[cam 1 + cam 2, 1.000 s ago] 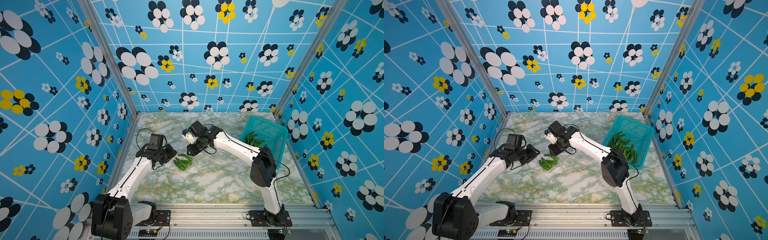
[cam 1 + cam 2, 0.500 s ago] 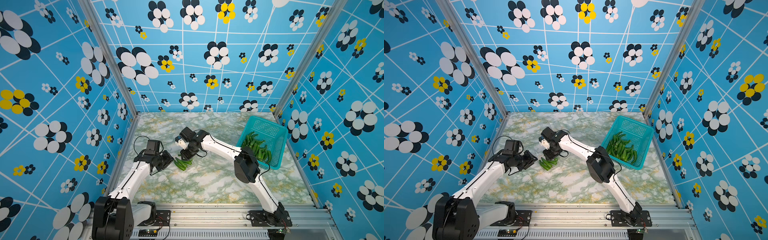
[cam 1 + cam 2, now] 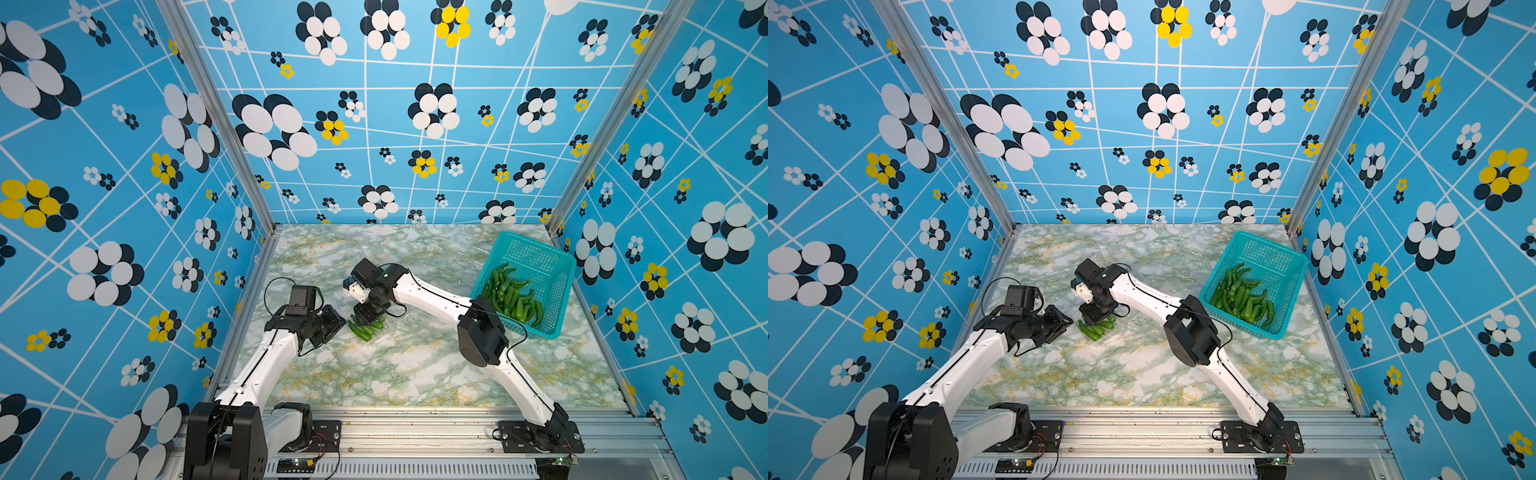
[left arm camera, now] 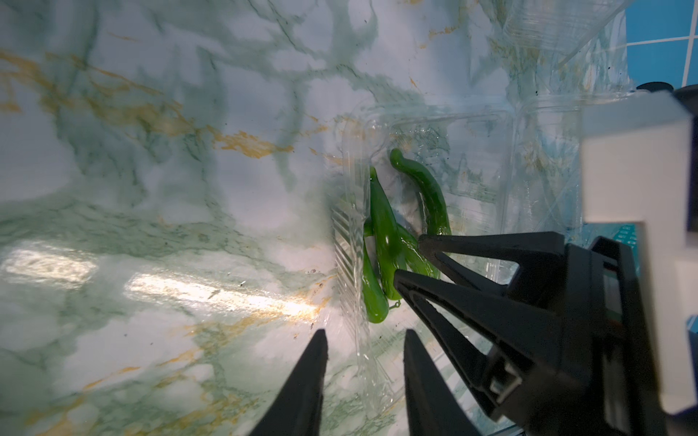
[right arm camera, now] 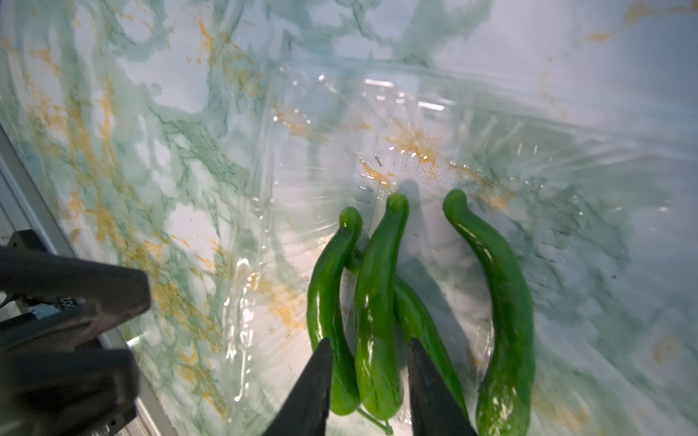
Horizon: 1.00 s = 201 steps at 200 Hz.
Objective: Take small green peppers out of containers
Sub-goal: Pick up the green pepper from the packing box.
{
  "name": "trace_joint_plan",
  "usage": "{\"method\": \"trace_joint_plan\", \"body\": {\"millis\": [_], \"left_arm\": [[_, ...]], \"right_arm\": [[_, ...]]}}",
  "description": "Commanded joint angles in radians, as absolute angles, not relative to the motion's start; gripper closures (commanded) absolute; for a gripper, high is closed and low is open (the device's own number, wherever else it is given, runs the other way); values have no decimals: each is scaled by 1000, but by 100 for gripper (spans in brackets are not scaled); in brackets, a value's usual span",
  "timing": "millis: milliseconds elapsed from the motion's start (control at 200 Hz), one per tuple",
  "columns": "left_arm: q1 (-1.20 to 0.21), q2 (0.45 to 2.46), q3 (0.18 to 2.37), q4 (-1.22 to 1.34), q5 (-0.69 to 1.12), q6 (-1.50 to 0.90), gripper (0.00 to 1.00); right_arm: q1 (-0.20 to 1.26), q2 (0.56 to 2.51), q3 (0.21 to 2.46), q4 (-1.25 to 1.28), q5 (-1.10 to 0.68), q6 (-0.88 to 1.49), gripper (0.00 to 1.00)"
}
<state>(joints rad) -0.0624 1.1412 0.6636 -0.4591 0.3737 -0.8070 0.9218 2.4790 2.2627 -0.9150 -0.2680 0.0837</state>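
First, nearest the front rail [image 3: 415, 419], the left gripper [image 4: 364, 334] sits low over the marble table [image 3: 415, 365]. Its fingers are parted on either side of the ribbed rim of a clear box [image 4: 349, 241]; whether they pinch that rim I cannot tell. Just beyond, four peppers [image 5: 377, 302] lie side by side inside the clear box, glossy and slightly curved. The right gripper [image 5: 368, 341] reaches down into the box from the far side. Its jaws are released and stand apart, one finger on each side of one pepper, tips down among the others. Farther back, on the right, a teal basket [image 3: 540, 253] holds a pile of peppers [image 3: 513, 297]. A second clear box [image 4: 547, 30] lies on the table beyond the first.
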Motion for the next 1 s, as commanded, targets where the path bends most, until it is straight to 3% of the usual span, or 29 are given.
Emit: {"method": "trace_joint_plan", "body": {"millis": [0, 520, 839, 999], "left_arm": [[-49, 1125, 649, -452, 391, -791, 64], [-39, 1110, 629, -443, 400, -790, 64], [-35, 1112, 621, -435, 402, -792, 64], [-34, 1118, 622, -437, 396, -794, 64]], "right_arm": [[933, 2510, 2298, -960, -269, 63, 65], [937, 2541, 2300, -971, -267, 57, 66], [937, 2524, 2296, -977, -269, 57, 90], [937, 2466, 2289, -993, -288, 60, 93]]}}
